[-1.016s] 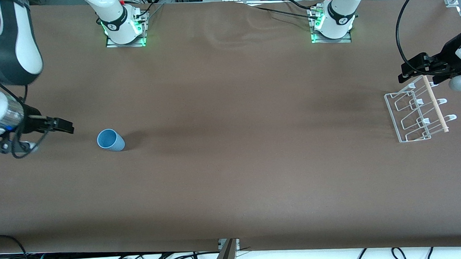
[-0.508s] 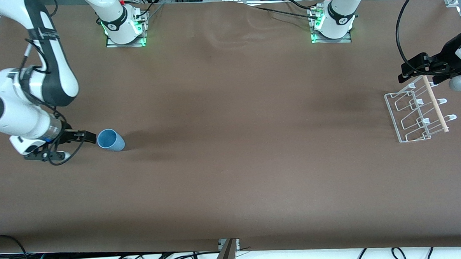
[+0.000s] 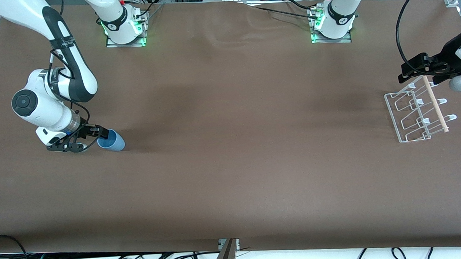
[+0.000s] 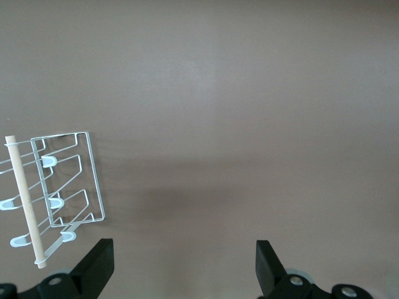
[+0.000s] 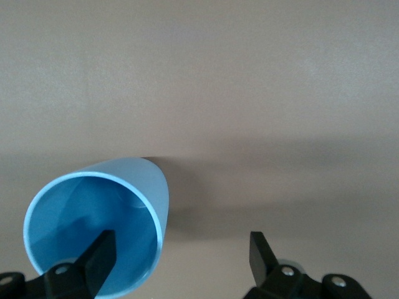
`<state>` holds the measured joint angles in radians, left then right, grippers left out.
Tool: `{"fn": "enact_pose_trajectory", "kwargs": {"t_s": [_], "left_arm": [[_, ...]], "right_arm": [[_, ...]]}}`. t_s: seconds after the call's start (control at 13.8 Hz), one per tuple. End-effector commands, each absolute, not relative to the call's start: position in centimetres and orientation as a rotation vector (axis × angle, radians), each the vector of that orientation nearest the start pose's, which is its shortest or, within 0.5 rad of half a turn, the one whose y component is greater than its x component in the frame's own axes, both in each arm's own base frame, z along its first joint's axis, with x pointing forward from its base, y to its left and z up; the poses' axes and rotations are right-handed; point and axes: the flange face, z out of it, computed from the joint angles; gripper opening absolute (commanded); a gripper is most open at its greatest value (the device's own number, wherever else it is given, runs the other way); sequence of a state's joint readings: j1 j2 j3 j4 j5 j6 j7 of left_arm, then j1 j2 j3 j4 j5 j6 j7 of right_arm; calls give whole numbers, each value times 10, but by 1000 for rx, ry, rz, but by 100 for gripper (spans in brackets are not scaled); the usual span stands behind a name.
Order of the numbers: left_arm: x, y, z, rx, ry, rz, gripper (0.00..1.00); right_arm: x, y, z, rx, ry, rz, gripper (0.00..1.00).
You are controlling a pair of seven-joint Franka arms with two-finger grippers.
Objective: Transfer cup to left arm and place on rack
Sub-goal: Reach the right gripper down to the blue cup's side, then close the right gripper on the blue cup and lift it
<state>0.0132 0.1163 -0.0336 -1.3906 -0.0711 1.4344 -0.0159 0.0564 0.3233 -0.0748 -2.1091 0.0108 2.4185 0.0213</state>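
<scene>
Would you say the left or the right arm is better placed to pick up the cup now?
The right. The right gripper is open at the rim of the cup, one finger inside it. The left gripper waits open above the rack, at the table's other end.

A wide table (image 3: 231, 152) covered in a plain brown cloth takes up nearly the whole room from where I stand; the cloth shows a few soft wrinkles up near the arm bases; a light blue cup (image 3: 113, 141) stands upright on it toward the right arm's end, mouth open to the ceiling; a small white wire rack (image 3: 411, 115) with upright prongs and one light wooden rod (image 3: 435, 104) along its edge lies flat toward the left arm's end, well apart from the cup; two metal base plates (image 3: 126, 41) sit bolted along the top edge, green lights glowing at each.
</scene>
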Motion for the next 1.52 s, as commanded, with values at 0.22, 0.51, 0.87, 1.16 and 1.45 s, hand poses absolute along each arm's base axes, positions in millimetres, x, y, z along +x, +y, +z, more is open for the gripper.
{"fn": "enact_pose_trajectory", "kwargs": {"t_s": [0.22,0.51,0.87,1.16,1.45], "left_arm": [[581,-21,620,-3189,27,149,100],[581,-21,614,-3167,25,171,100],[568,-20,637,-3206,38,120,100],[567,-31,628,-3213,99,169,100],[568,-71,626,-3232,788,116,100]], "right_arm": [[581,-11,257,-3157,54,13,0],[595,-6,277,-3153,50,-9,0],[621,45,341,-3128,107,165,0],[619,115,362,-2861,262,251,0],[622,194,388,-2571,284,263,0]]}}
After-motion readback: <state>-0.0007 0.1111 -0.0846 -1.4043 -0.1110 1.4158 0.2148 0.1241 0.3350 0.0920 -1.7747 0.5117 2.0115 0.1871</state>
